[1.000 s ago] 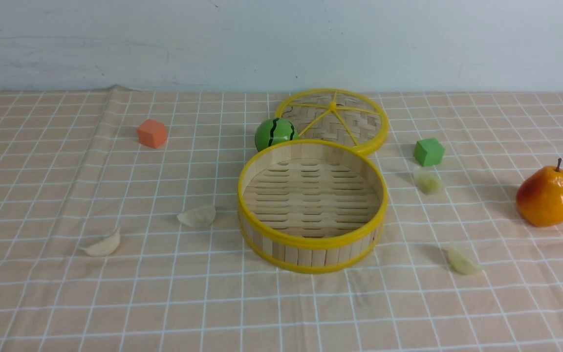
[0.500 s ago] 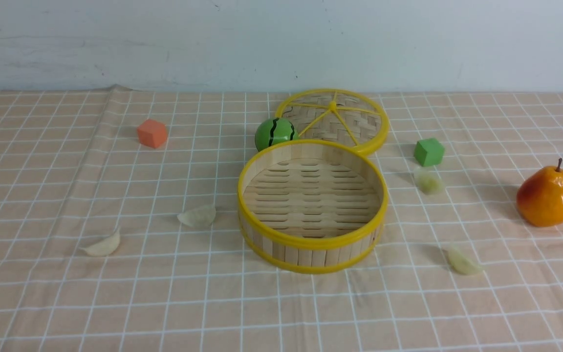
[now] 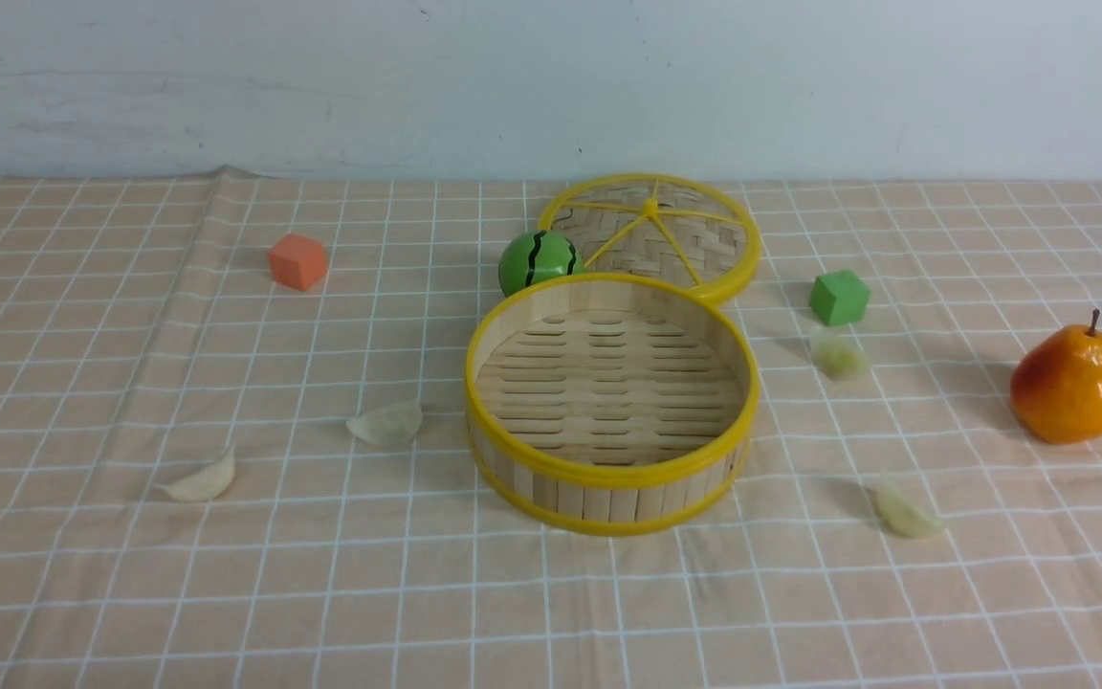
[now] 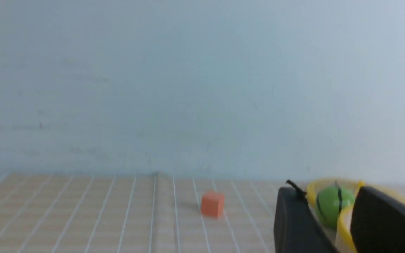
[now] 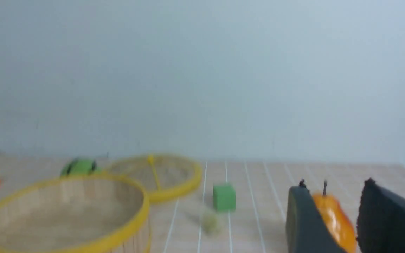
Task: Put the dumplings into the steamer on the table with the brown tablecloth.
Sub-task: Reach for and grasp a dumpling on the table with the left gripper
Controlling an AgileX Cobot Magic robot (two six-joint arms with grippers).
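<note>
No dumpling (image 3: 385,422) is placed in the steamer (image 3: 608,498) yet; the jaws are seen spread and empty, so one should be grasped first.

The brown tablecloth (image 3: 130,593) is light tan-peach with a grid of thin white lines. The steamer (image 3: 608,476) is pale bamboo with yellow rims, and the woven lid (image 3: 752,251) has a yellow rim and spokes. The dumplings (image 3: 387,422) are translucent whitish to pale yellow-green, the ball (image 3: 539,260) is green with wavy black stripes, and there is an orange cube (image 3: 298,261), a green cube (image 3: 839,297) and an orange-red pear (image 3: 1069,385) shading to yellow.
</note>
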